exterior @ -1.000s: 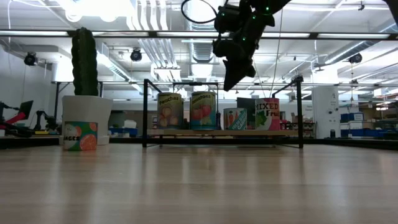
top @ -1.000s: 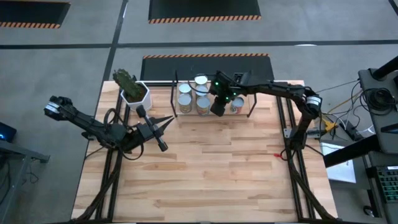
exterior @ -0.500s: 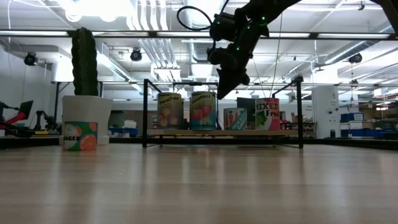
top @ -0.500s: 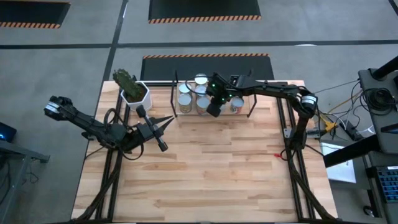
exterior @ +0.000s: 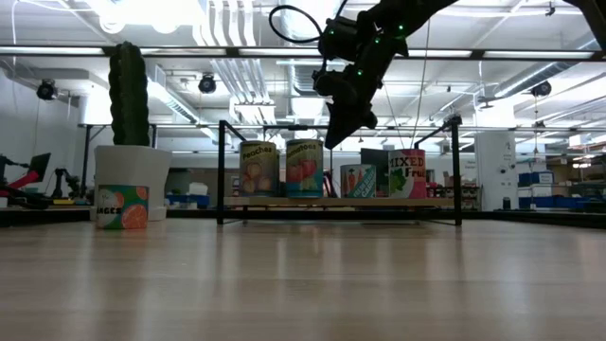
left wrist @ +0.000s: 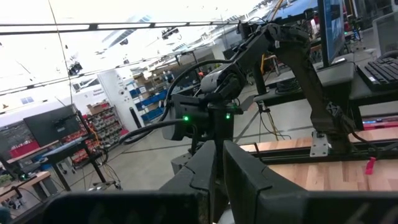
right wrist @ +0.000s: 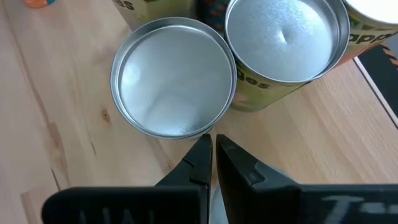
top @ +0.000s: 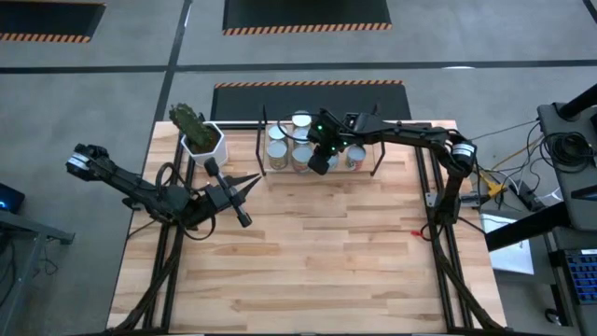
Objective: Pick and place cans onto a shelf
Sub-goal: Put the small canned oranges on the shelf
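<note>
Fingers of the right gripper are clenched, empty, low over the cans on the shelf, upper centre. Risk: dropping further, they clip a rim and topple it. Left gripper clenched, idle mid-left above the counter.

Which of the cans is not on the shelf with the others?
The orange-labelled can standing on the tabletop in front of the white cactus pot; every other can visible sits on the shelf.
</note>
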Controlling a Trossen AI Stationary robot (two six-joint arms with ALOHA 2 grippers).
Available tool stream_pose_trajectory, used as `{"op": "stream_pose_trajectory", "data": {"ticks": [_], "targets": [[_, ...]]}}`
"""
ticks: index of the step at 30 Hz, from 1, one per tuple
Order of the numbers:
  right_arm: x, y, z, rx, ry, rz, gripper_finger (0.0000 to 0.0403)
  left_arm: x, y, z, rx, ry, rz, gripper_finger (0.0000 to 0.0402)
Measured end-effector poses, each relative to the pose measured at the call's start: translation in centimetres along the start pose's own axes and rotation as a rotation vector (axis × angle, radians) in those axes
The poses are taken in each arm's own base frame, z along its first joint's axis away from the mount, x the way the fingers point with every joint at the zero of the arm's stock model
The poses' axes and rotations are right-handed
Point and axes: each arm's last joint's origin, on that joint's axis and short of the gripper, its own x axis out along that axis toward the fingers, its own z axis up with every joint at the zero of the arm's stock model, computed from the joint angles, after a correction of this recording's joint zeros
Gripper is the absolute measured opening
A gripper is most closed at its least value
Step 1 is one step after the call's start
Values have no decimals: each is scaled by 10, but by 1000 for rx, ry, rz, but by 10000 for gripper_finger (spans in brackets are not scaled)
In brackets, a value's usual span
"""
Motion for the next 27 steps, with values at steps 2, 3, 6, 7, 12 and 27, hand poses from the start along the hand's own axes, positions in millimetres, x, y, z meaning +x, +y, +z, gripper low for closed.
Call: {"op": "stream_pose_trajectory", "data": {"ticks": [2, 3, 6, 7, 12, 27], "targets": [[-2, 0, -1, 0, 3, 0, 12, 0, 0, 0, -1, 0, 0, 13], [-4, 0, 0, 0, 1, 0, 12, 0, 0, 0, 0, 0, 0, 13], [-11, 2, -1, -6, 2, 1, 12, 0, 0, 0, 0, 0, 0, 13], [-14, 4, -2, -9, 0, 3, 12, 0, 0, 0, 0, 0, 0, 13], [-33, 24, -4, -67, -38, -32, 12, 0, -1, -1, 9, 7, -5, 13], [-73, 107, -83, -369, -335, 126, 12, 0, -5, -8, -103, 57, -29, 13]]}}
